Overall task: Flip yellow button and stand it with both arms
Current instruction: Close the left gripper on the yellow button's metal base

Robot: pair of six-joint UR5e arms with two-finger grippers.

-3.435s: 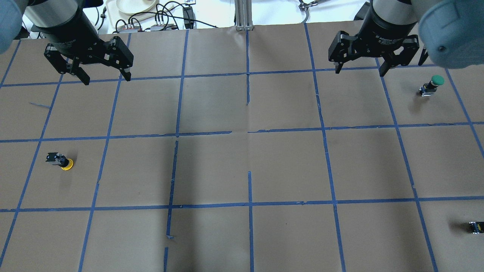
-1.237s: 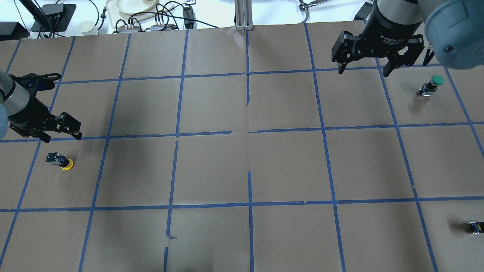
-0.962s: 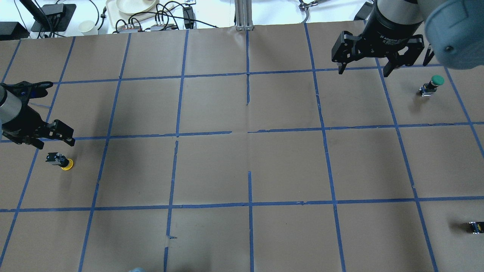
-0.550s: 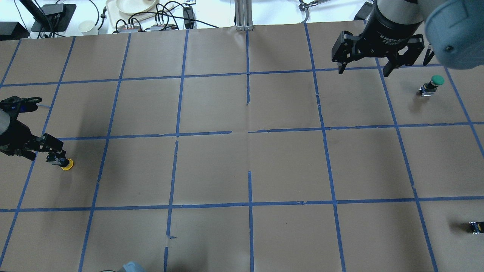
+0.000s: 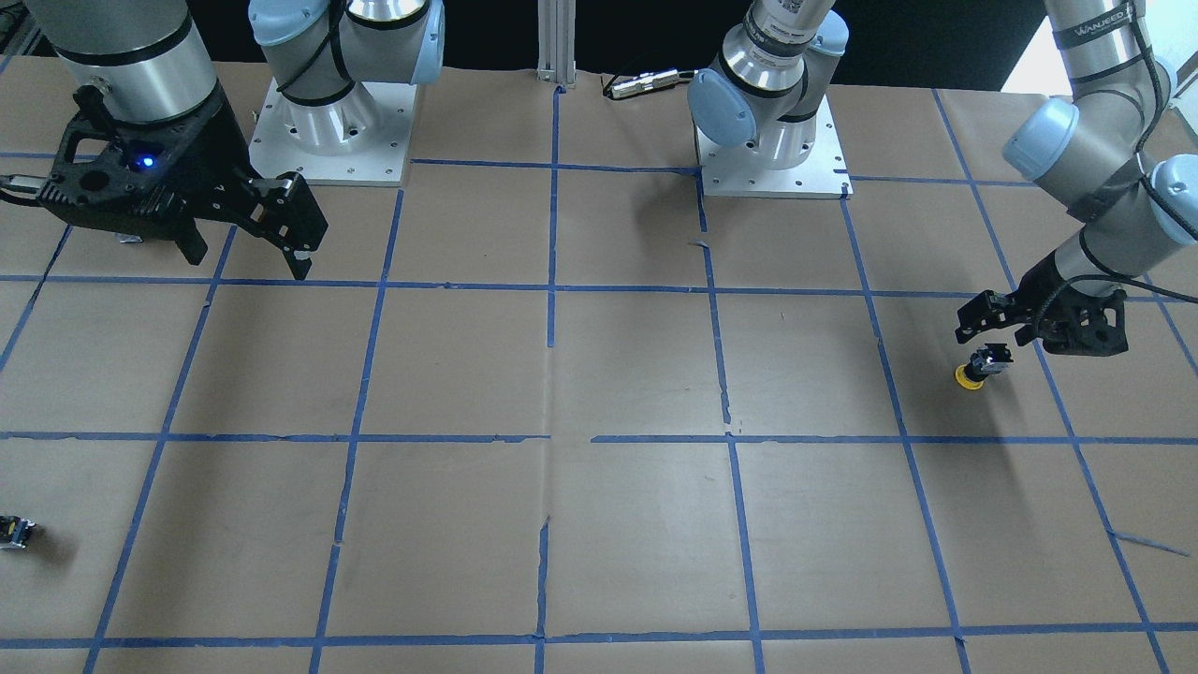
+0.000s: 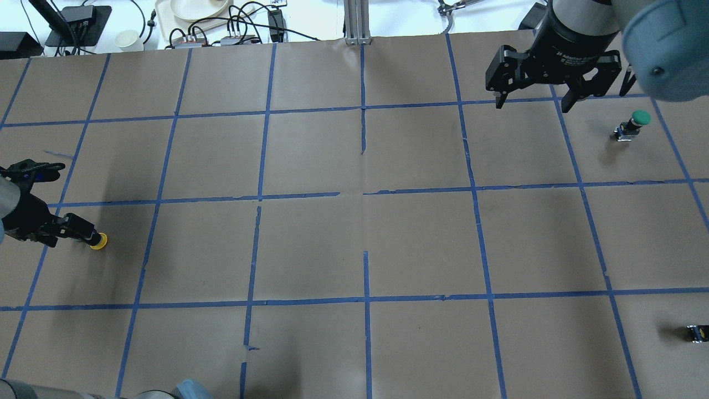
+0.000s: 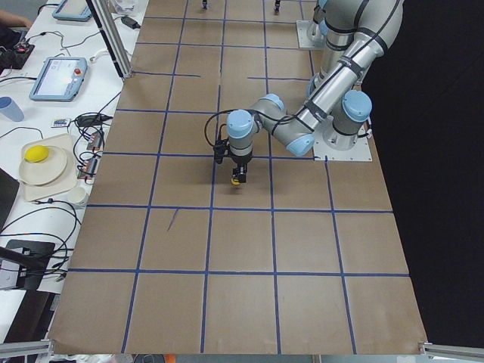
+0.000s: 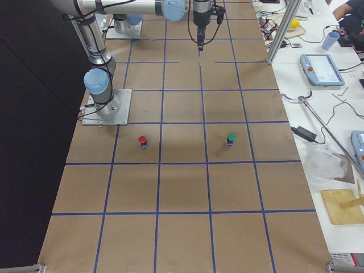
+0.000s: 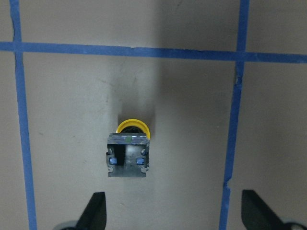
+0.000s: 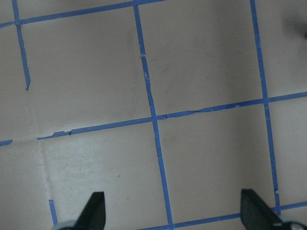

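The yellow button (image 6: 99, 241) rests cap-down on the brown paper at the table's left, dark body upward; it also shows in the front view (image 5: 978, 366) and the left side view (image 7: 237, 180). My left gripper (image 6: 71, 235) is open and hovers just over it (image 5: 997, 335). In the left wrist view the button (image 9: 128, 155) lies ahead of the open gripper (image 9: 175, 209), left of the midline, touching neither finger. My right gripper (image 6: 532, 105) is open and empty at the far right (image 5: 248, 264), over bare paper (image 10: 175, 211).
A green-capped button (image 6: 634, 124) stands at the right, near my right gripper. A red-capped button's dark body shows at the right edge (image 5: 14, 532), its cap out of frame. This button (image 8: 142, 140) stands near the right arm's base. Cables and a tray (image 6: 191, 8) lie beyond the far edge.
My left gripper has swung from the far left down to the yellow button and now covers its body in the overhead view. The right arm has barely moved.
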